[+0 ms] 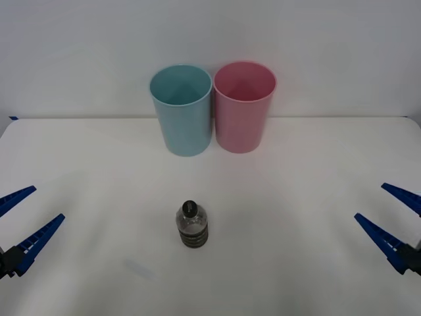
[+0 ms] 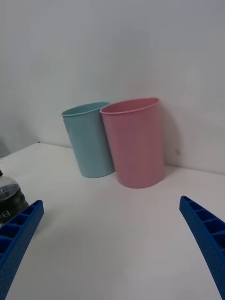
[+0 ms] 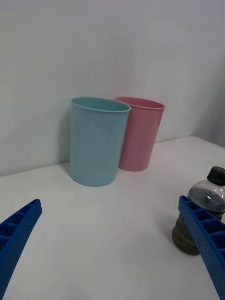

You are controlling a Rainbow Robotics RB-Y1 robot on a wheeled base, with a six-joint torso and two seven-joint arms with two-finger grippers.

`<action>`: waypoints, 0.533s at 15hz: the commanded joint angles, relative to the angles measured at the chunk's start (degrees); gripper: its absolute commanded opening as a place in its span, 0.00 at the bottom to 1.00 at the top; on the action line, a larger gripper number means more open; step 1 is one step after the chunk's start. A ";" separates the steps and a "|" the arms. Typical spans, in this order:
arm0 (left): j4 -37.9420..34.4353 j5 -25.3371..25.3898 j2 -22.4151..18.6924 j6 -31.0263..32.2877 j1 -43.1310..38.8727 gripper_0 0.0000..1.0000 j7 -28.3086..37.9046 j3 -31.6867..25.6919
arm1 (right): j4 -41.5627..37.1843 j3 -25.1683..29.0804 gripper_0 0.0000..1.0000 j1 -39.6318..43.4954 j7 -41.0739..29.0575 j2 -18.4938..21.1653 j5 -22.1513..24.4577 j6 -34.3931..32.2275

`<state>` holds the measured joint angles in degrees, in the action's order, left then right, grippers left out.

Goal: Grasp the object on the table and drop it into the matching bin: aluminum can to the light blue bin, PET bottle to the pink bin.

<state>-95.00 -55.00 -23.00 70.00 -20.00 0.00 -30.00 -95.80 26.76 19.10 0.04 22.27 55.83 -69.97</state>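
Your left gripper is at the left edge of the table, raised well above it and near to you, and its two blue ribbed fingers are spread wide apart. Nothing is between them and they touch nothing. Your right gripper is at the right edge in the same way, fingers also spread wide, holding nothing. Both grippers are well apart from the bottle.

The PET bottle stands upright on the white table, in the middle between your two grippers and nearer to you than the bins. It is small and stubby, much shorter than the bins. It has a black screw cap, a clear upper part, and a dark ribbed lower half. In the left wrist view you see the bottle just behind one finger of the left gripper, partly covered by it. In the right wrist view only a part of the bottle appears, at the picture's edge beside one finger.

The light blue bin and the pink bin stand upright at the far side of the table, close to the wall. They are side by side and seem to touch, the light blue one on the left and the pink one on the right. Both are open on top, and no object can be seen in the parts of their insides that are visible.
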 commanded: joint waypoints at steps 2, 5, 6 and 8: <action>0.00 0.00 0.00 0.00 0.00 1.00 0.00 0.00 | 0.17 -4.70 1.00 -1.44 1.01 1.64 1.83 -0.43; 0.00 0.00 0.00 0.00 0.00 1.00 0.00 0.00 | 0.17 -8.83 1.00 -2.32 2.07 3.31 2.00 0.36; 0.00 0.00 0.00 0.00 0.00 1.00 0.00 0.00 | 0.17 -10.23 1.00 -2.67 2.50 3.92 2.00 0.80; 0.00 0.00 0.00 0.00 0.00 1.00 0.00 0.00 | 1.14 -13.13 1.00 -4.07 3.91 4.89 2.09 1.24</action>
<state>-95.00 -55.00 -23.00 70.00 -20.00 0.00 -30.00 -95.35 14.95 15.74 3.32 26.73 57.85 -68.91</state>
